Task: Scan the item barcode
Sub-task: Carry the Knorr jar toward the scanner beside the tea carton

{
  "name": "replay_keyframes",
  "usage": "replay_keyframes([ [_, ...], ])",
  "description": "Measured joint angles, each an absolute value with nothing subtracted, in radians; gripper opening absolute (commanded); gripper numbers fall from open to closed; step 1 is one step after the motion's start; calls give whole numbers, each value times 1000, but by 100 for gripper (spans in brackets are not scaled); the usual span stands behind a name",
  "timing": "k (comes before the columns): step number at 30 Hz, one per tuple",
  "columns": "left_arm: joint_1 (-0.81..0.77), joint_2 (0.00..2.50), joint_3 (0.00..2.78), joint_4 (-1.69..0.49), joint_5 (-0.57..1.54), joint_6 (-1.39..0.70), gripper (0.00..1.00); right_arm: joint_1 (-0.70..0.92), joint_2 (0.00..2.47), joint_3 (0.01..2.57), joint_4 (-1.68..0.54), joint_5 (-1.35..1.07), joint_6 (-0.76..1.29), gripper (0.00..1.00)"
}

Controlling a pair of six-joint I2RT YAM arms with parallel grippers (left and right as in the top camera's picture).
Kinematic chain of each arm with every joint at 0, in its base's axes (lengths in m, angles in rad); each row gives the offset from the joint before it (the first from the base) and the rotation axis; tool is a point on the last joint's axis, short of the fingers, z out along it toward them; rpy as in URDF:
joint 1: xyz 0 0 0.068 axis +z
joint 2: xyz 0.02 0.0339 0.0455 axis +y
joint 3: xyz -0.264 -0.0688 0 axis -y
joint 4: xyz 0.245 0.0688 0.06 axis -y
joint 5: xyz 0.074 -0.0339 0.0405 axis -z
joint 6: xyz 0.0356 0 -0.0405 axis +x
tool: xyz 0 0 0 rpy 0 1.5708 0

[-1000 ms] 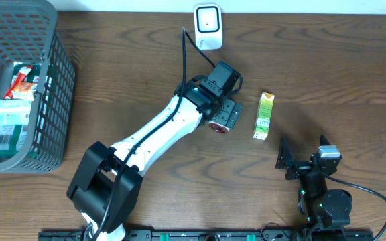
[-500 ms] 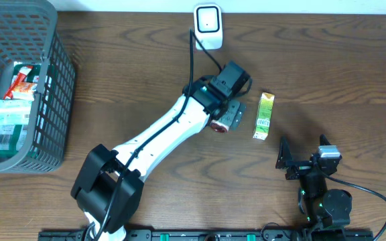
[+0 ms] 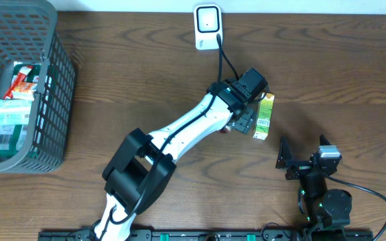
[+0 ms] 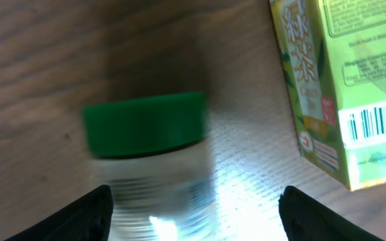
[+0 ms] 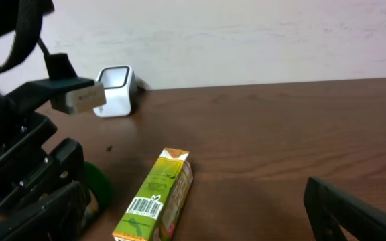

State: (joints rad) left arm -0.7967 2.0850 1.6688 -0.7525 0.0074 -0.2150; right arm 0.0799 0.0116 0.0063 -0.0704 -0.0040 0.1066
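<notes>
My left pincer (image 3: 245,123) hangs with its fingers wide apart over a green-capped bottle (image 4: 146,127). The tea carton (image 3: 265,117) lies flat on the surface (image 3: 327,60) just to its right, long axis running away from me. The right pincer (image 3: 305,155), also spread, sits farther off.

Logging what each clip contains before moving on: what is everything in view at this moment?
table: one, brown wood, under everything
basket: one, grey mesh, far left
packets: several, count unclear, red, white and green, inside the basket
scanner: one, white, back centre
carton: one, green and yellow, lying flat right of centre, barcode showing
bottle: one, clear with green cap, lying beside the carton, apart from it
left gripper: one, on the white arm, open, fingers either side of the bottle
right gripper: one, black, open and empty, front right
</notes>
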Motion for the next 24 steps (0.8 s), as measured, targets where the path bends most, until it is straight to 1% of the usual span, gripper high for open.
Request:
replay_keyframes([
  [24, -796, 2101, 1658, -738, -68, -258, 78, 80, 12, 6, -70, -4, 107, 99],
])
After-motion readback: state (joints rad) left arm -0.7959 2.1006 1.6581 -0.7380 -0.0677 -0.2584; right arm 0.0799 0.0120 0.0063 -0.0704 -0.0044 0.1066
